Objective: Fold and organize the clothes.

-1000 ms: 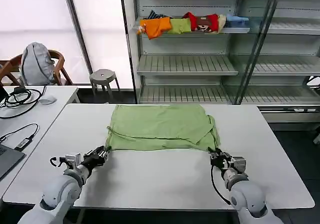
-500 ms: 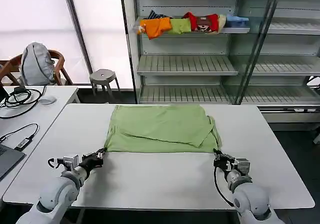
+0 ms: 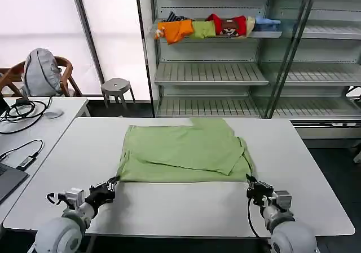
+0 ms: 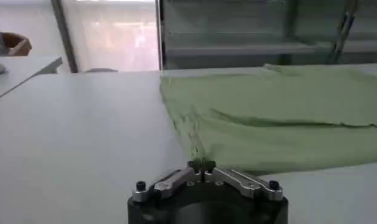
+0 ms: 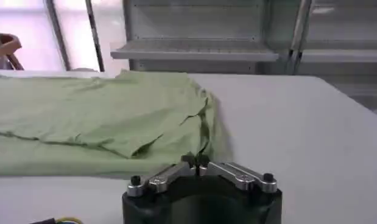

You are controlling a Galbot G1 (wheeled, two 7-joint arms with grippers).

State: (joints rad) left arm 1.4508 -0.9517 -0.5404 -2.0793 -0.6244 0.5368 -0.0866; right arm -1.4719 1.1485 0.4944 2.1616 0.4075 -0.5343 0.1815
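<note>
Left gripper clamped shut on the near left corner of one light green polo shirt; right gripper pinched shut on its near right corner. Shirt spread flat beyond both jaws across one white table.

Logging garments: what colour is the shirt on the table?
Light green shirt, plain on the visible side; clearest in the head view.

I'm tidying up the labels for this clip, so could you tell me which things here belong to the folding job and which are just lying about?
Part of the job:
- green shirt, folded on the white table
- left gripper, shut on its near left corner
- right gripper, shut on its near right corner

Just lying about:
- bunched clothes on the shelf
- stool
- grey backpack on a chair
- cables
</note>
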